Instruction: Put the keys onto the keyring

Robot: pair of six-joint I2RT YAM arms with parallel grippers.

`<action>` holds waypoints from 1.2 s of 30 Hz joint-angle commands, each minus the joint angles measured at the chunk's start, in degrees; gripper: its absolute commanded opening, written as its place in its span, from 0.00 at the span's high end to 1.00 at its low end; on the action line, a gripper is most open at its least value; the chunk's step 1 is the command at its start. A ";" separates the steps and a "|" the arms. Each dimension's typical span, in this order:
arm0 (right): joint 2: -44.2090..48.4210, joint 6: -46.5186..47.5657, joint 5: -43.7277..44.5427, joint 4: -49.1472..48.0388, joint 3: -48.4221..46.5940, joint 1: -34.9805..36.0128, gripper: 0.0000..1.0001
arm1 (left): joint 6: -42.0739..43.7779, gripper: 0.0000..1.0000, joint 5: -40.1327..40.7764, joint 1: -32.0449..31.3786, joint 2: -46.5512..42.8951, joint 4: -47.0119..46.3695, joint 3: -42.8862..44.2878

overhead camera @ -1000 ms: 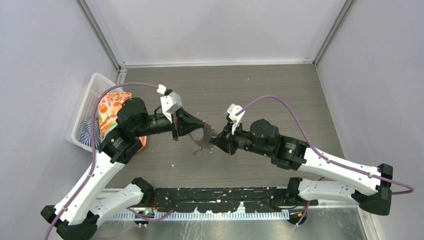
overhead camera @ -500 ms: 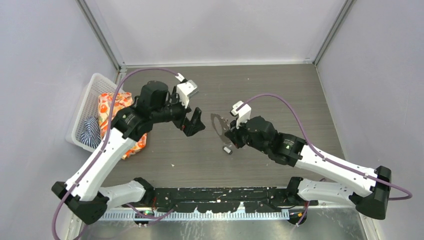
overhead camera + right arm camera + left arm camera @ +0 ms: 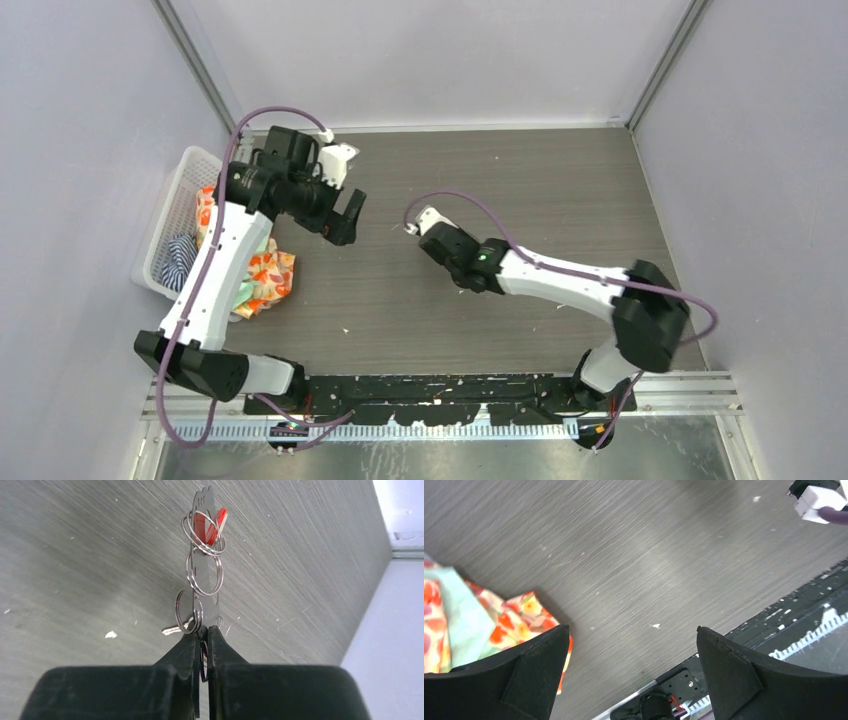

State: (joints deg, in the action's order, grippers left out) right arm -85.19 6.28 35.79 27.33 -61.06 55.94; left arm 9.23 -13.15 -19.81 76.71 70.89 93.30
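Note:
In the right wrist view my right gripper (image 3: 203, 630) is shut on the keyring (image 3: 204, 575). The keyring is a chain of silver split rings with a flat silver tag behind them. The key with the red head (image 3: 214, 524) sits among the loops of the farthest ring. A small silver key (image 3: 172, 629) hangs by the nearest ring. In the top view the right gripper (image 3: 436, 243) is over the middle of the table, and the ring does not show there. My left gripper (image 3: 343, 216) is raised at the left. Its fingers stand wide open and hold nothing (image 3: 633, 630).
A white basket (image 3: 170, 215) stands at the left edge. Floral cloth (image 3: 262, 275) spills out of it onto the table and shows in the left wrist view (image 3: 454, 625). The black rail (image 3: 450, 390) runs along the near edge. Grey walls close the back and the sides.
My left gripper let go of the keyring, opened wide and swung back left towards the basket. My right arm kept the keyring and carried it right and away from the near edge.

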 commanded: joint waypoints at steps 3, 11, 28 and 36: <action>-15.60 5.94 8.50 -2.85 -8.11 0.30 0.99 | 5.57 0.00 1.41 12.15 1.80 5.62 0.95; -32.83 -0.06 5.66 -0.03 -19.38 6.94 0.93 | 2.97 0.00 0.37 14.72 0.49 2.30 -3.93; -0.24 -14.20 -26.48 1.26 -10.91 -2.26 0.00 | 2.24 0.00 -4.75 19.38 0.02 0.78 2.08; 17.51 -25.26 -34.31 -2.31 2.81 -29.56 0.00 | 0.67 0.00 -14.89 23.07 -6.39 -18.82 -22.23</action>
State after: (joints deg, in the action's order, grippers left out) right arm -68.58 -13.06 4.56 23.24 -65.08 31.53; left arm 10.68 -21.54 3.31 75.02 63.96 84.82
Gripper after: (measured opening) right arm 0.997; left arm 0.996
